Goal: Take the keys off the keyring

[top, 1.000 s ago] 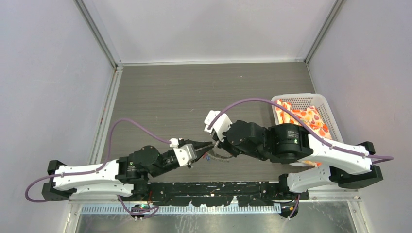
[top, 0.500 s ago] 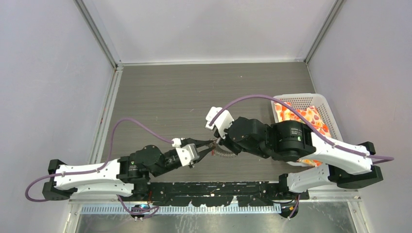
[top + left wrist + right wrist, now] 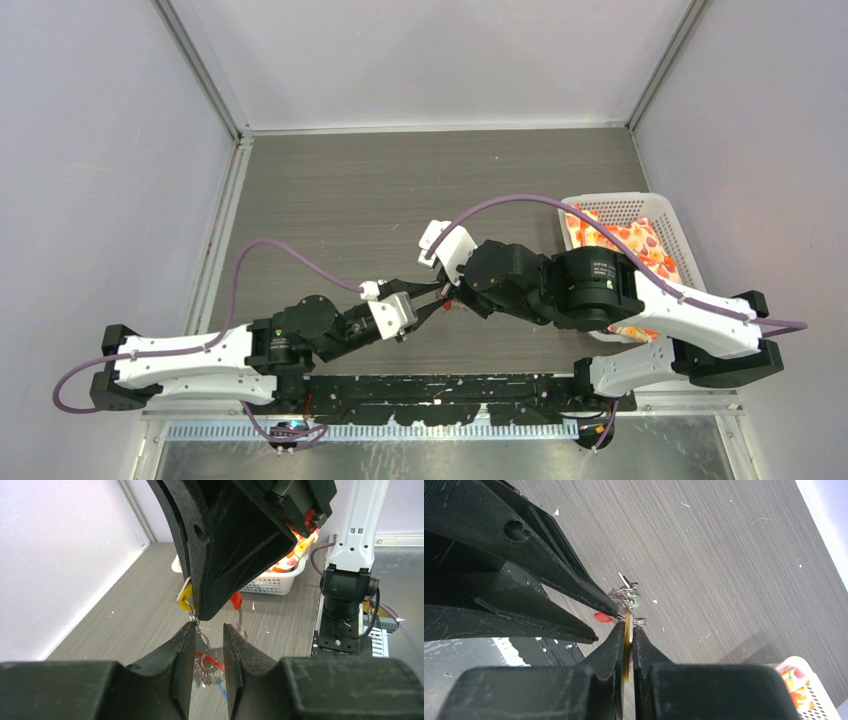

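My right gripper (image 3: 446,294) is shut on the yellow tag of a key (image 3: 627,639) and holds the bunch above the table. The yellow tag also shows in the left wrist view (image 3: 185,600), with a red tag (image 3: 236,600) beside it. Thin wire rings hang from it down to the grey coiled keyring (image 3: 208,672) with its red section. My left gripper (image 3: 209,639) is open, and its fingers (image 3: 184,647) straddle the hanging wire rings. In the right wrist view the keyring bunch (image 3: 624,597) sits at the left gripper's upper fingertip, beside a red tag (image 3: 602,616).
A white basket (image 3: 612,203) holding orange-patterned packets stands at the right, partly under the right arm. It also shows in the left wrist view (image 3: 272,582). The right arm's base post (image 3: 347,585) stands near the table's front edge.
The right gripper has held the bunch nearly still; the hanging coil no longer shows below it. The left gripper has opened wider.
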You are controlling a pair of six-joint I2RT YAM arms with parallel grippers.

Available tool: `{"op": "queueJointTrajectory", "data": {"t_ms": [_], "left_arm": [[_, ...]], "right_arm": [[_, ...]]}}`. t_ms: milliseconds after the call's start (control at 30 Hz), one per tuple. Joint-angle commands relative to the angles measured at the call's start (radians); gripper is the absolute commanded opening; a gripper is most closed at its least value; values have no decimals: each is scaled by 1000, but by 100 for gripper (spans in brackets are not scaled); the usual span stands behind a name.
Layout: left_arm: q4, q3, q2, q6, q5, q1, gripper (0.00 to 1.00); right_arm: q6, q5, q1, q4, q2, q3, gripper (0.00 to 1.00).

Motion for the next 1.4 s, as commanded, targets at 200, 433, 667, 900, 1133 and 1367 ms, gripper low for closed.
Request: {"op": "queueJointTrajectory", "data": {"t_ms": [200, 433, 667, 900, 1133, 1367], "left_arm": [[73, 50, 5, 35, -67, -4, 29], [48, 68, 34, 35, -51, -4, 28], [54, 72, 48, 45, -58, -3, 8], [26, 53, 33, 47, -82, -3, 1], [47, 25, -22, 56, -74, -3, 1], [93, -19, -87, 52, 11, -3, 1]], "right_arm": [[-7, 15, 4, 25, -9, 53, 1], [-7, 9, 8, 27, -5, 60, 1], [-5, 16, 12, 17, -2, 64, 1], [6, 127, 12, -21, -14, 77, 1], [15, 196, 12, -72, -23, 57, 1], [22, 202, 11, -59, -53, -20, 1]]}}
